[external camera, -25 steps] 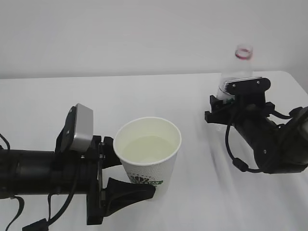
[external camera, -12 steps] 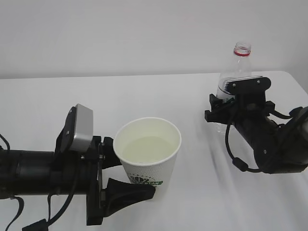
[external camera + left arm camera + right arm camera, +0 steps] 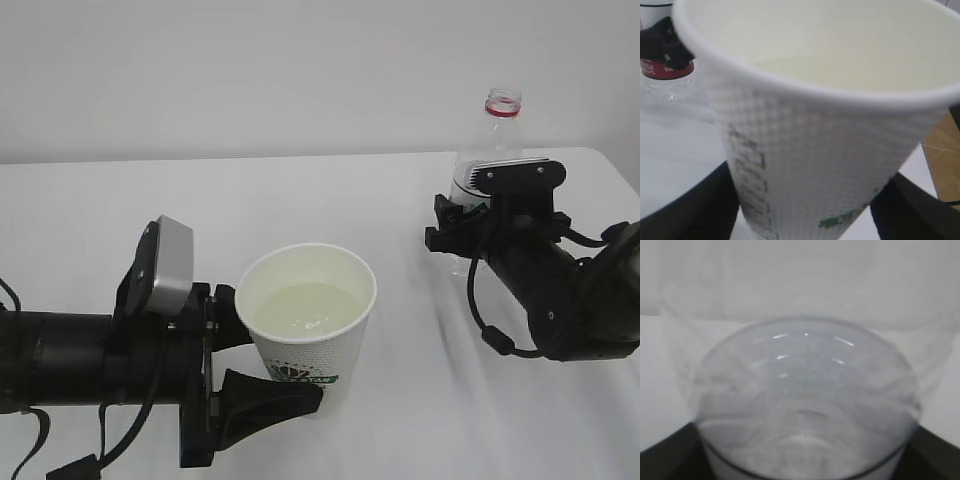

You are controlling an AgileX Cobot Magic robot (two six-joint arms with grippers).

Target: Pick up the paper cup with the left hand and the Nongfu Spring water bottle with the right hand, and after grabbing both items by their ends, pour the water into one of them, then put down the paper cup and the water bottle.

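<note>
The black two-finger left gripper (image 3: 262, 362) clasps the white tapered paper cup (image 3: 310, 325), which holds clear water (image 3: 300, 308). The right gripper (image 3: 478, 215) is open around the upright clear ribbed bottle (image 3: 487, 160) with a red neck ring.

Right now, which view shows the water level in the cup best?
The exterior view: it looks down into the cup at the water. The left wrist view shows mostly the cup's outer wall and far inner rim; the right wrist view shows only the bottle.
</note>
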